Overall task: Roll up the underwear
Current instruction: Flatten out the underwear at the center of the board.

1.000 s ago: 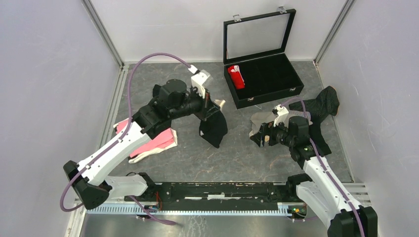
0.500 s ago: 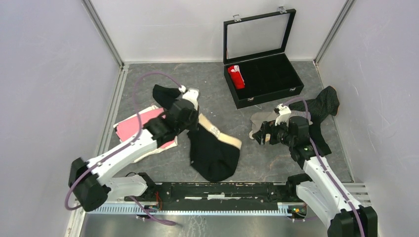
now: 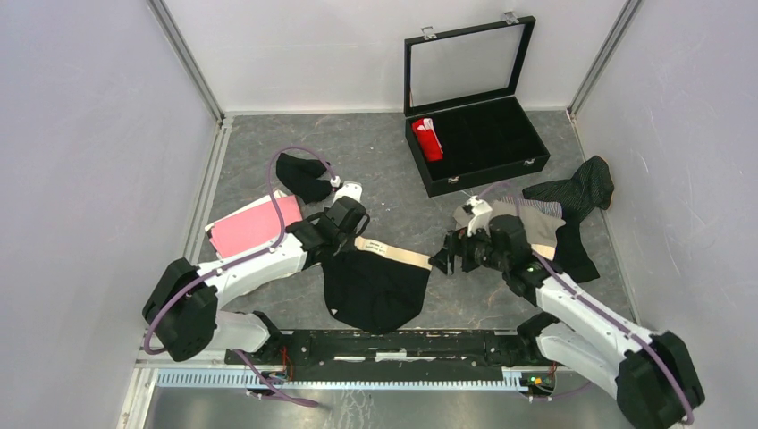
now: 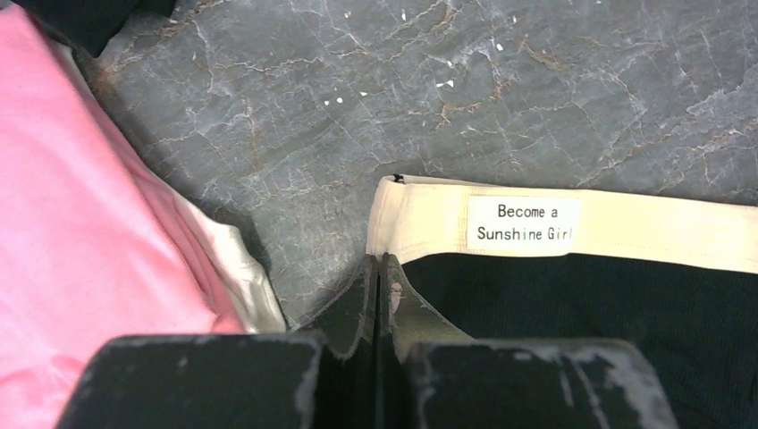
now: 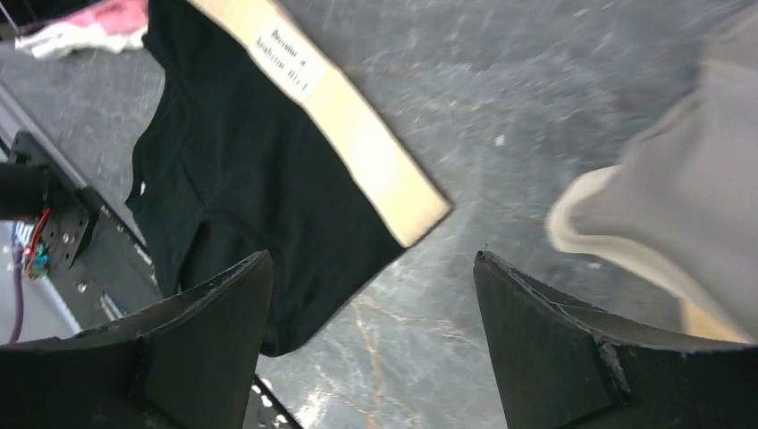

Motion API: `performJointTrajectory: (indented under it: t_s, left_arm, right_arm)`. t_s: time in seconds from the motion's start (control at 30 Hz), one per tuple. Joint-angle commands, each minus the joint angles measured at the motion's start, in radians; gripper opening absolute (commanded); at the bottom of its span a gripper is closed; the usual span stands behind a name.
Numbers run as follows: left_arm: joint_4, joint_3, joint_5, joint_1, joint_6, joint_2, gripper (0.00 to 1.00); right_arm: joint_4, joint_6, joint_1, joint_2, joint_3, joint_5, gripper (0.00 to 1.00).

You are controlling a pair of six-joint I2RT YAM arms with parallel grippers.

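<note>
Briefs (image 3: 374, 290), black, spread flat, lower centre.
Left gripper (image 4: 383, 268) pinches the waistband (image 4: 572, 228) corner; right gripper (image 5: 371, 268) spread; thin pinch may slip, bunching cloth.

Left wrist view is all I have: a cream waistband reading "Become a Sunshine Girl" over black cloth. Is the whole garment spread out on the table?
Observer: Yes. The black underwear lies spread out, with its waistband on the side away from the arm bases.
Operator: Where is the right tool?
Observer: The right tool is open near the waistband's right end and holds nothing.
Operator: Anything rolled yet?
Observer: One red roll sits in the leftmost compartment of the open case.
</note>
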Motion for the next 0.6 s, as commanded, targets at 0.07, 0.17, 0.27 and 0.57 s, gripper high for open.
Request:
performJointTrajectory:
  t_s: [0.07,0.17,0.27,0.57]
  left_arm:
    - [0.042,0.014,-0.052,0.0,-0.043,-0.015,0.02]
    - [0.041,0.004,-0.051,-0.001,-0.041,-0.022,0.02]
    - [0.051,-0.01,-0.046,-0.001,-0.039,-0.032,0.02]
    - [0.065,-0.016,-0.031,-0.001,-0.035,-0.02,0.02]
  right_arm:
    - [0.088,0.153,0.163,0.13,0.023,0.244,0.86]
    - [0.087,0.185,0.182,0.173,0.018,0.325,0.82]
    - [0.127,0.213,0.187,0.214,0.0,0.322,0.8]
    - [0.212,0.246,0.209,0.338,0.003,0.299,0.69]
